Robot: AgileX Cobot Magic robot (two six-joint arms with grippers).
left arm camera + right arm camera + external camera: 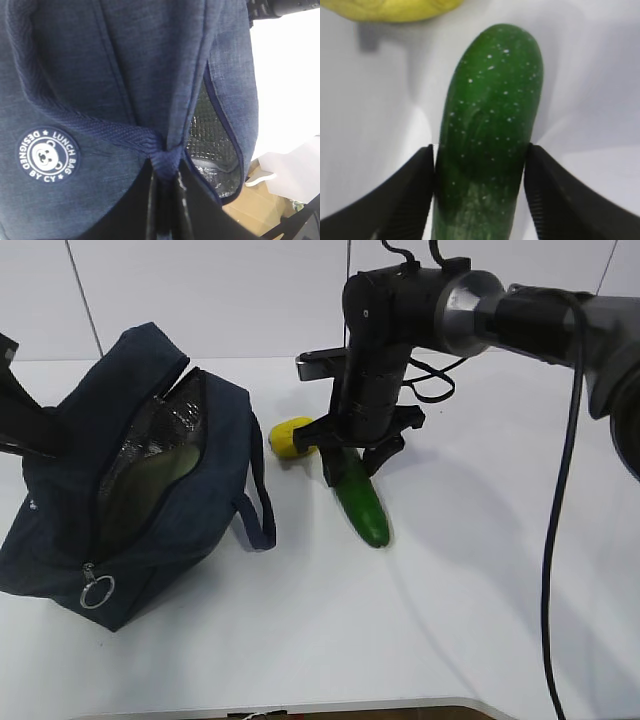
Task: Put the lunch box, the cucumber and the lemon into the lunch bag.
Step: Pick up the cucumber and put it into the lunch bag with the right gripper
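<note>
White tabletop [330, 640]; right jaws clamp smooth speckled cucumber [487, 145]; left jaws pinch woven bag [125, 60].

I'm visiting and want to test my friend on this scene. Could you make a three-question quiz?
1. True or false: the lemon is inside the lunch bag.
2. What sits between the right gripper fingers: A lemon, B cucumber, C bag handle?
3. What is the left gripper pinching?

Key: 1 false, it lies on the table. 2 B. 3 the bag's fabric, holding it open.
</note>
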